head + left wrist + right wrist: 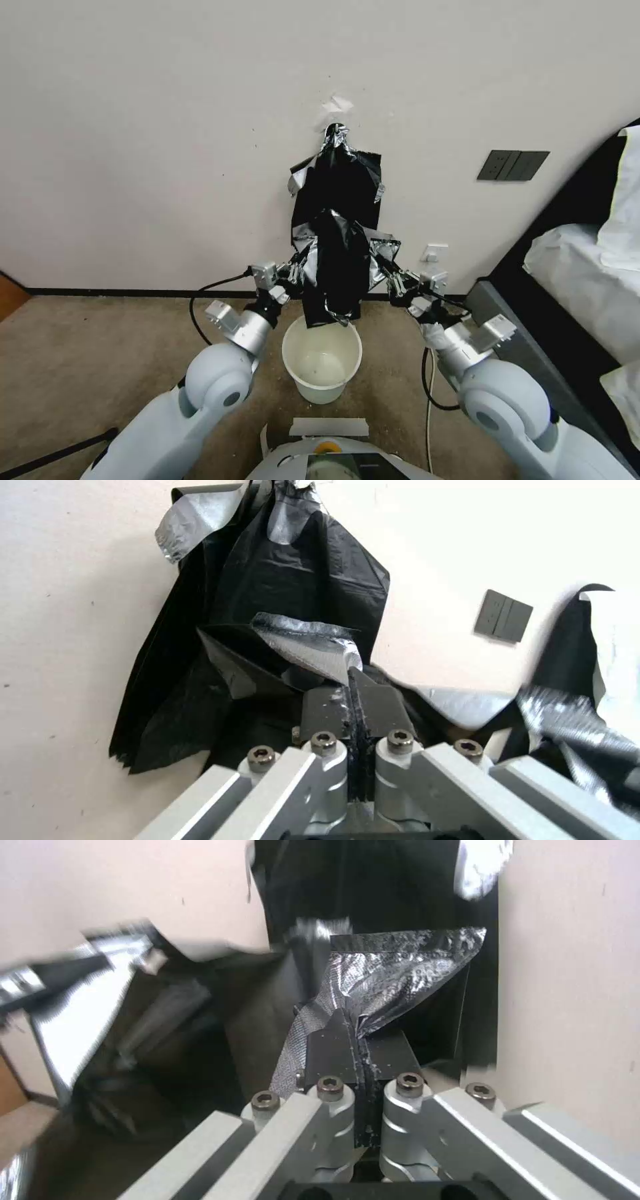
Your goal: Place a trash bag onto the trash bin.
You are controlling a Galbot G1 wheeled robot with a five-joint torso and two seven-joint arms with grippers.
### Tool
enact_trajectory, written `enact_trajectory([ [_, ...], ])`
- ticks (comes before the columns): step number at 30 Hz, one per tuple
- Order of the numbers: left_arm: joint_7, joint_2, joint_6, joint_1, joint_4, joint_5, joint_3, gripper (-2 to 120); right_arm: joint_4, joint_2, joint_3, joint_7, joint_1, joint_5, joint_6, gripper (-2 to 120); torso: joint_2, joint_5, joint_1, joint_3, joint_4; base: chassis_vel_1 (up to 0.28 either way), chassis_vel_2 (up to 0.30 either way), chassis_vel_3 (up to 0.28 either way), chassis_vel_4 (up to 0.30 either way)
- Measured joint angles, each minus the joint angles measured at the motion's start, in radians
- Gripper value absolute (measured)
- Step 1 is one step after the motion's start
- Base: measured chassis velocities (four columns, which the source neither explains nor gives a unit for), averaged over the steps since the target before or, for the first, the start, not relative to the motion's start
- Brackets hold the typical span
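Observation:
The trash bag (pixel 340 267) is glossy black and crinkled, and it hangs stretched between my two grippers, close to the wall. Its lower end dangles just above the far rim of the trash bin (pixel 321 391), a cream-white bucket on the carpet directly below. My left gripper (pixel 298 272) is shut on the bag's left top edge (pixel 313 647), the fingertips (pixel 350 680) pinched together. On the other side my right gripper (pixel 389 273) is shut on the right top edge (pixel 393 975), fingertips (pixel 350 1022) closed. A bundle of black bags (pixel 337 177) hangs on the wall behind.
A bed with white bedding (pixel 580 267) and a dark frame stands close at the right. On the wall are a dark switch plate (pixel 512 165) and a white outlet (pixel 435 252). A cable (pixel 427 373) trails on the carpet. There is open carpet to the left.

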Motion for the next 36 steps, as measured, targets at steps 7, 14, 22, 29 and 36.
enact_trajectory([
  [7, 0.015, -0.006, -0.009, 0.106, -0.02, 0.005, -0.034, 0, -0.002, 0.027, -0.031, -0.001, -0.062, -0.015, -0.013, 0, 0.0, 0.0001, 0.0, 0.0, 0.0002, 0.0, 0.0, 0.0, 0.0],
  [14, 0.012, -0.043, -0.008, 0.119, 0.021, 0.081, 0.052, 0, -0.003, 0.035, -0.04, 0.0, -0.113, -0.041, -0.022, 0, 0.0, 0.0002, 0.0, 0.0, 0.0, 0.0, 0.0, 0.0, 0.0],
  [22, -0.006, -0.094, -0.003, 0.125, 0.148, 0.139, 0.128, 0, -0.017, 0.077, -0.08, 0.007, -0.177, -0.081, -0.011, 0, 0.0, -0.0001, 0.0, 0.0, 0.0, 0.0, 0.0, 0.0, 0.0],
  [29, -0.015, -0.089, -0.002, 0.186, 0.169, 0.151, 0.096, 0, -0.105, 0.129, -0.157, 0.017, -0.169, -0.135, 0.0, 0, 0.0, 0.0001, 0.0, 0.0, 0.0001, 0.0, 0.0, 0.0, 0.0],
  [36, -0.016, -0.096, -0.002, 0.27, 0.185, 0.185, 0.071, 0, -0.171, 0.16, -0.197, 0.033, -0.176, -0.175, 0.008, 0, 0.0, 0.0001, 0.0, 0.0, 0.0001, 0.0, 0.0, 0.0, 0.0],
])
